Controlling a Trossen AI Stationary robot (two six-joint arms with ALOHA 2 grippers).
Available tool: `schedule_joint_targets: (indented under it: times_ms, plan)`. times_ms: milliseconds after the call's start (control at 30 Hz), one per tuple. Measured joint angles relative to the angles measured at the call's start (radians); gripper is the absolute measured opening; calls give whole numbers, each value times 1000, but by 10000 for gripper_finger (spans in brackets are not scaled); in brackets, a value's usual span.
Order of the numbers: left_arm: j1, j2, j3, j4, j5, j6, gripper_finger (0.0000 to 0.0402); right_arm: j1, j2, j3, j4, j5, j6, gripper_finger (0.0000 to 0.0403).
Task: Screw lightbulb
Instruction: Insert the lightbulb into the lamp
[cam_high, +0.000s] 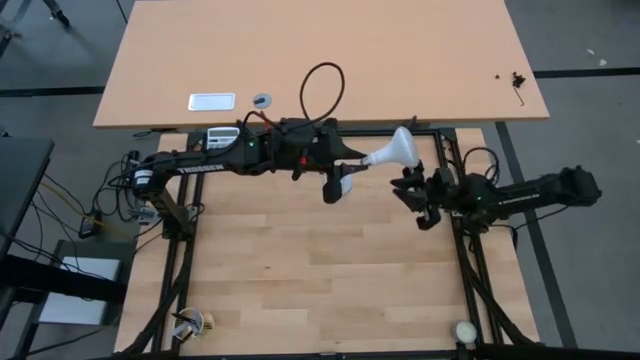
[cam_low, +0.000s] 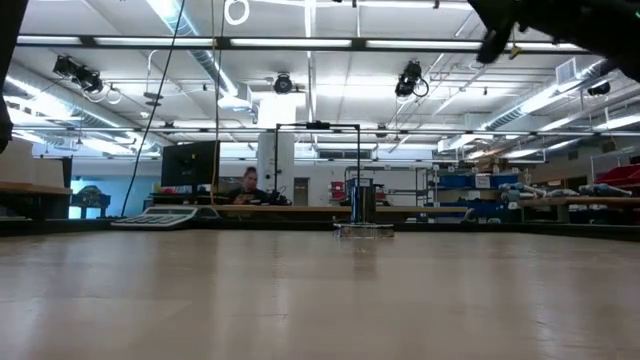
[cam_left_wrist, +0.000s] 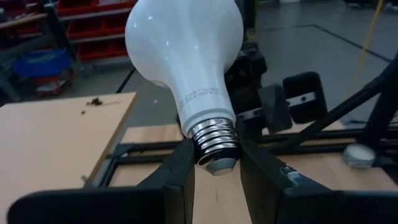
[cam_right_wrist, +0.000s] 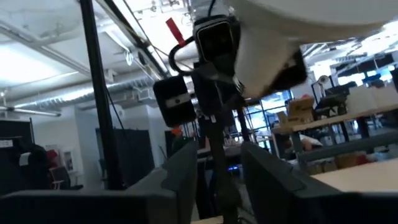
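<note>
Your left hand (cam_left_wrist: 214, 168) holds the white pear-shaped lightbulb (cam_left_wrist: 186, 59) by its grey threaded metal base, one dark finger (cam_left_wrist: 180, 168) on each side of the screw thread. From above, the bulb (cam_high: 392, 151) hangs in the air over the pale wooden slatted surface (cam_high: 310, 270), near its far edge, with the dome pointing toward your right arm. Your right hand (cam_high: 412, 190) sits just beside the dome, apart from it, its fingers parted with nothing between them. A coiled black cord (cam_high: 320, 85) loops behind the left arm, over the tan surface (cam_high: 200, 50) beyond.
</note>
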Motion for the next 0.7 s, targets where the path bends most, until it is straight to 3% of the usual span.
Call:
schedule_joint_targets:
  times_ms: [300,533,700]
  plan:
    - [0,0,0,53,70,0,99,44,193,292,1,-12,-134,213]
    - [2,0,0,71,96,-1,99,57,229,338,-6,40,-173,268]
    - [2,0,0,89,104,2,97,77,224,338,-45,49,-200,285]
